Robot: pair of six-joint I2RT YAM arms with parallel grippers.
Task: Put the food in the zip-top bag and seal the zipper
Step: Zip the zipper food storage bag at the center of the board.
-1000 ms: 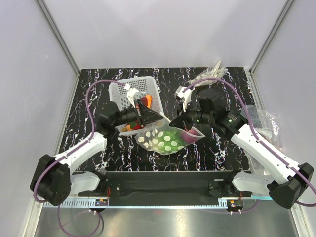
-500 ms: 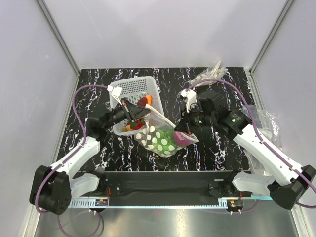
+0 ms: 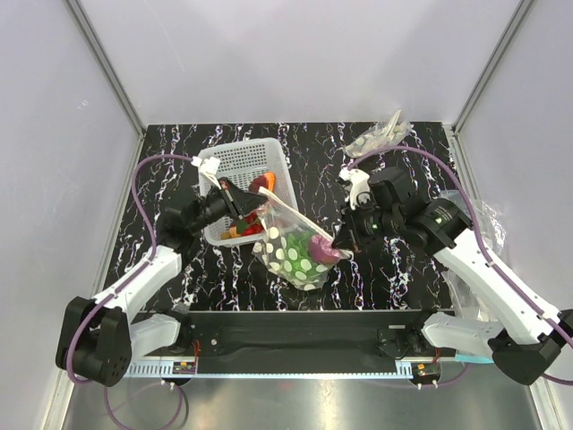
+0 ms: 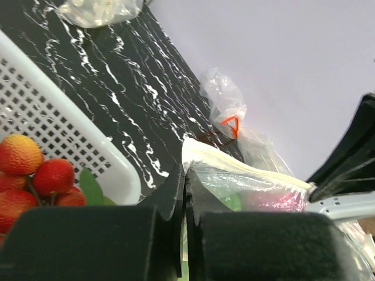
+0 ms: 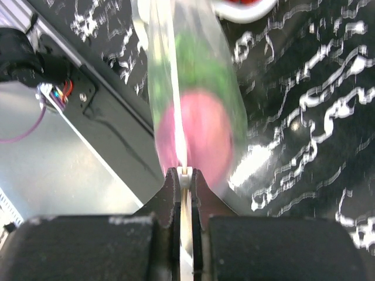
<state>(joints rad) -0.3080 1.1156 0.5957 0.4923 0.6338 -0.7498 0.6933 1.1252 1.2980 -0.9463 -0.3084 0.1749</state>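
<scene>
Hanging between the two claws, the bag point(image 3: 288, 255) is stretched by its mouth edge. The left claw point(image 3: 252, 208) is pinched together on one end of the zipper point(image 3: 300, 219) and the right claw point(image 5: 184, 174) is closed on the other end, so the strip runs taut from one to the other with the pouch slung from it. Just past the right claw's tips sits the pink bulb point(image 5: 196, 140), with the lettuce point(image 5: 196, 64) beyond it, toward the left claw. Sliding the right claw along the strip, away from the left one, looks meant to press the two lips shut. Beside the left claw the basket point(image 3: 242, 159) holds berries point(image 4: 53, 175) and orange pieces point(image 3: 264, 184), so I reckon sealing now will leave food out. Whether the strip is pressed closed along its run, I cannot tell.
</scene>
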